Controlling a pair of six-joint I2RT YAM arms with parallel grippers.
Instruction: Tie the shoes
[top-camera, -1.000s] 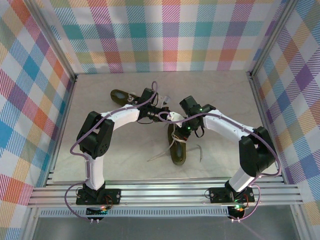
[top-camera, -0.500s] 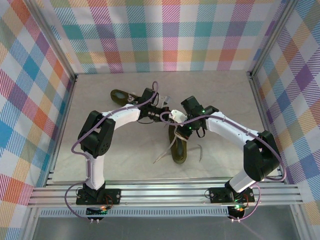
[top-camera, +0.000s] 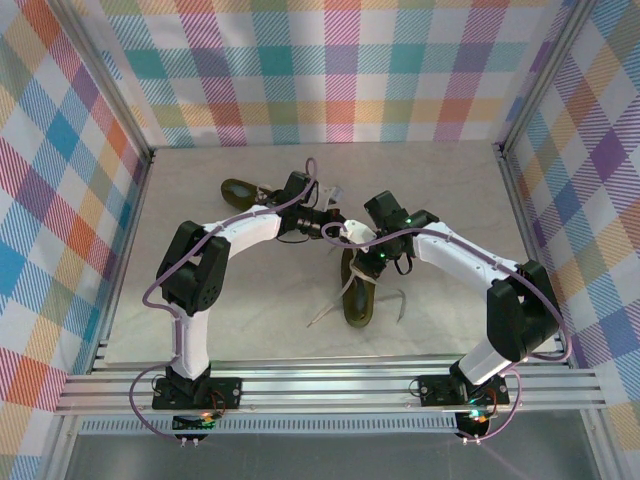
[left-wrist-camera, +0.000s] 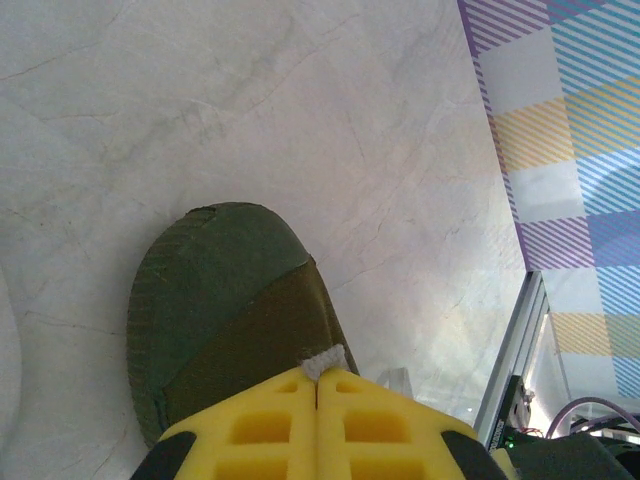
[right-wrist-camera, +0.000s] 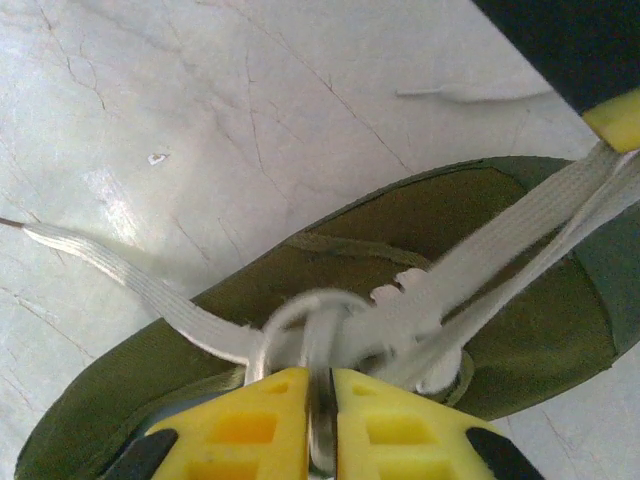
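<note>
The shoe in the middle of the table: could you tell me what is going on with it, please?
Both arms are tying the nearer shoe. The left gripper is shut on its cream lace, pulled taut, while the right gripper pinches a loop over the upper. The knot looks unfinished. The other shoe lies farther back.

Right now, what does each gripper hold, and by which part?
Left gripper pinches a lace loop; right gripper grips a lace loop over the shoe.
</note>
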